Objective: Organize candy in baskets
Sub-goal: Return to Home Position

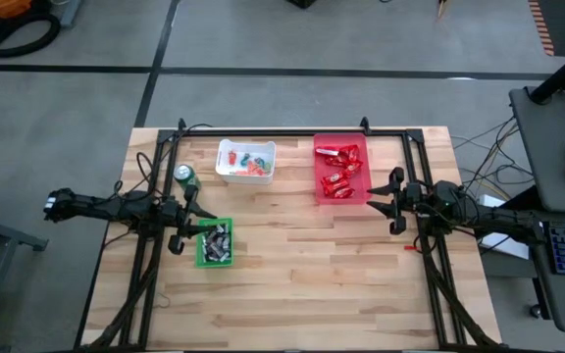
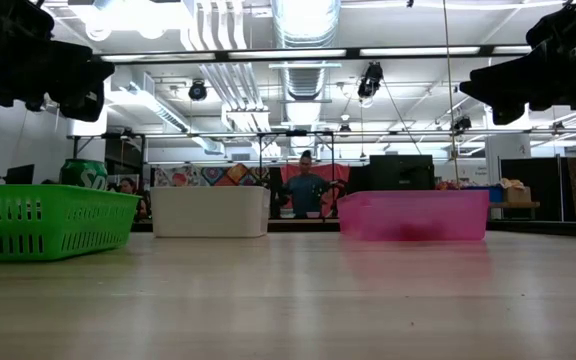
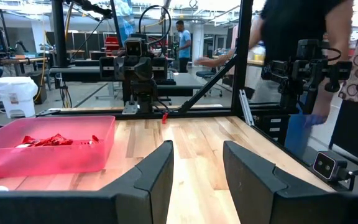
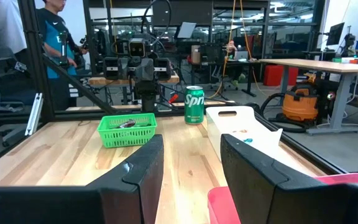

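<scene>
High view: we see left gripper (image 1: 188,218) raised beside green basket (image 1: 200,257), right gripper (image 1: 391,203) raised near red basket (image 1: 341,202). Both partly open, holding nothing. Candy (image 1: 339,176) lies in baskets: red bars in red, dark bars in green, small pieces in white basket (image 1: 222,163).

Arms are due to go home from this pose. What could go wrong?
1. The left pincer hangs open close to the green can and the green basket. A low sideways swing could tip the can or shove the basket.
2. The right pincer, open, is beside the red basket. A dip could clip its rim.
The low view shows both arms raised, so both risks look small.
</scene>
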